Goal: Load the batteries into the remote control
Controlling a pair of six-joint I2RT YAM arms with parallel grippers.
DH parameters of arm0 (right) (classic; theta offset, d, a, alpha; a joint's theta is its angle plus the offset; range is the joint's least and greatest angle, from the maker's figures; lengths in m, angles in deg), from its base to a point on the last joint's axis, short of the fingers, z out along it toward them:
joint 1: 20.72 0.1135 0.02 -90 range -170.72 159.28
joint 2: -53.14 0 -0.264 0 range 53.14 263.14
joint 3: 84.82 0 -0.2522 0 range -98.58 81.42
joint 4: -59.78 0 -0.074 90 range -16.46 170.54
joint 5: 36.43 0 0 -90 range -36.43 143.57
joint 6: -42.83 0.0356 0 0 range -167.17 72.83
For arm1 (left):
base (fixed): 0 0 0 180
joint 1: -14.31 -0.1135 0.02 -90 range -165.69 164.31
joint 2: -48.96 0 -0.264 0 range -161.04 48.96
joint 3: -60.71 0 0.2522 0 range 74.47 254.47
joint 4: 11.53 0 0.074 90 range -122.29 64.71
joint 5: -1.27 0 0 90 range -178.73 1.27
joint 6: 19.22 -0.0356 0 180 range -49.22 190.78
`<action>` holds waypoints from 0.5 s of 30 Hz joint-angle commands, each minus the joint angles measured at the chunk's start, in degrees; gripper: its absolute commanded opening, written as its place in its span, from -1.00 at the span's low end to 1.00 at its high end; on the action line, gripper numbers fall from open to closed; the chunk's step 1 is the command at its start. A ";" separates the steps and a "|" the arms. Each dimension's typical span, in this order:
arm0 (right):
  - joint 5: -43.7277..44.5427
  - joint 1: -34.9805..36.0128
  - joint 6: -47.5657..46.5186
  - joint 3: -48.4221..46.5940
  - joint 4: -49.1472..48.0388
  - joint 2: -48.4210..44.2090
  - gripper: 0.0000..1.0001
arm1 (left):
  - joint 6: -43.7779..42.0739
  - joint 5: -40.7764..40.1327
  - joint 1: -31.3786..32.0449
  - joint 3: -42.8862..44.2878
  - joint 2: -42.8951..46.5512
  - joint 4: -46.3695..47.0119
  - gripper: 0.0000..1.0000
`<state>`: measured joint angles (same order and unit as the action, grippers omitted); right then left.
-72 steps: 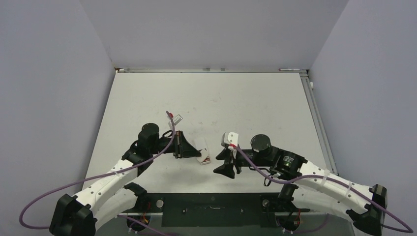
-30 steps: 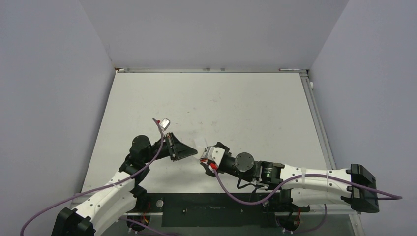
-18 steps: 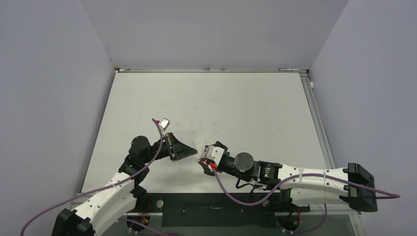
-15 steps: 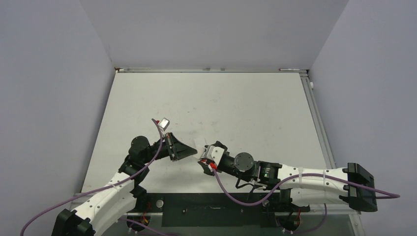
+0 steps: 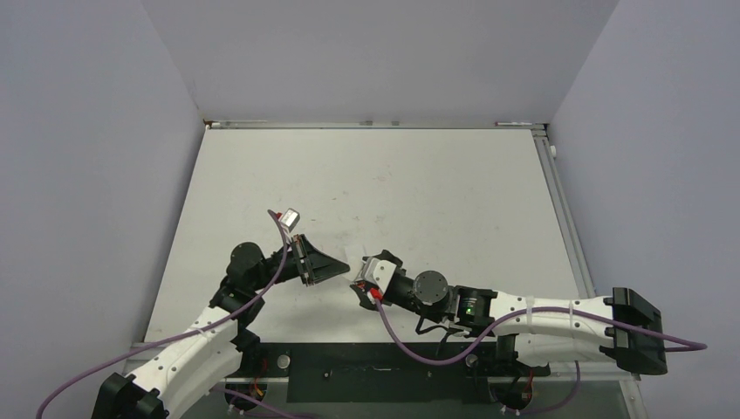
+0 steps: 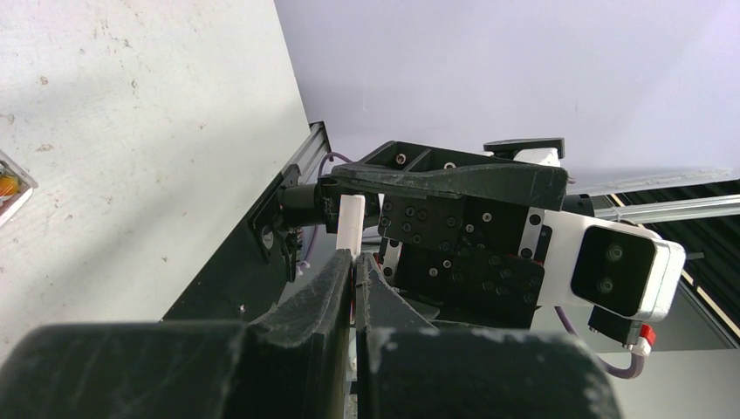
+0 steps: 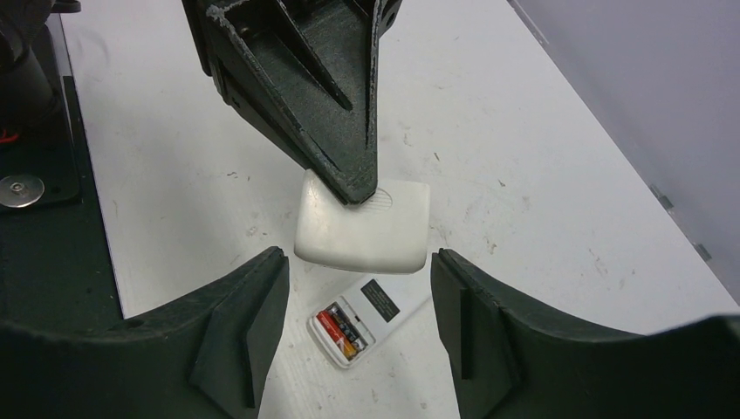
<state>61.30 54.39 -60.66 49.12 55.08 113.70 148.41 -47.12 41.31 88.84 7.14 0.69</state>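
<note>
We see the remote control (image 7: 366, 323) lying back-up low in the right wrist frame, both batteries (image 7: 340, 329) seated in its open back. The right gripper (image 7: 356, 255) has swung left, jaws wide and empty, flanking the battery cover (image 7: 365, 229) that the left gripper (image 7: 355, 192) pinches tight. We judge only closing remains. Around it are the scuffed white table (image 5: 436, 192) and lavender walls (image 5: 375, 52).

We are in a robotics lab cell: bare lilac walls (image 5: 375, 52) close round a scuffed white counter (image 5: 454, 183) beyond the left end effector (image 5: 346, 264); cabled arms (image 5: 192, 336) bolted down behind it.
</note>
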 commanded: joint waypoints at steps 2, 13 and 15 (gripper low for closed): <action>1.44 0.55 -0.39 0.04 -4.24 0.00 0.18 | 0.41 0.66 -0.20 -0.40 1.09 3.13 -1.00; 0.93 0.56 -0.08 0.37 -5.03 -0.31 -0.06 | 0.44 0.73 -0.19 -0.81 1.22 3.29 -1.00; 0.89 0.56 -0.13 0.53 -5.24 -0.40 -0.11 | 0.42 0.66 -0.19 -0.90 1.22 3.29 -1.00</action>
<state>61.75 54.44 -60.92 49.45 54.06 113.70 148.63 -47.14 41.20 88.34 7.77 1.52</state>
